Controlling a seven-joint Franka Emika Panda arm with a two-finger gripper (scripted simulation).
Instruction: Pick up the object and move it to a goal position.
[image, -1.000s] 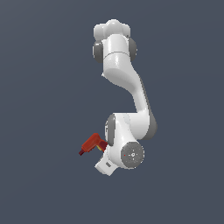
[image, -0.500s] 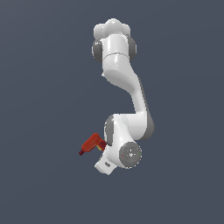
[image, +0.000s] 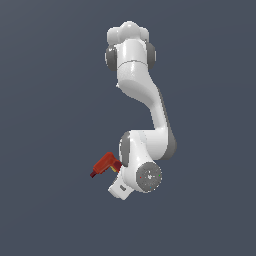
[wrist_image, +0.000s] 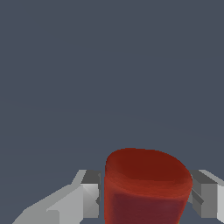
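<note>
The object (image: 104, 165) is a small red L-shaped toy with a yellow patch and a dark tip. In the exterior view it sticks out to the left of the white wrist, low in the scene. In the wrist view its red body (wrist_image: 146, 188) fills the space between my two fingers. My gripper (wrist_image: 145, 199) is shut on it, with one grey finger (wrist_image: 91, 197) on each side. In the exterior view the fingers are hidden behind the wrist and the hand.
The white arm (image: 145, 100) folds down from its base at the top, with the round wrist joint (image: 149, 176) lowest. All around is a plain dark grey ground.
The wrist has shifted very slightly toward the exterior view's left. The red object stays in about the same place beside it.
</note>
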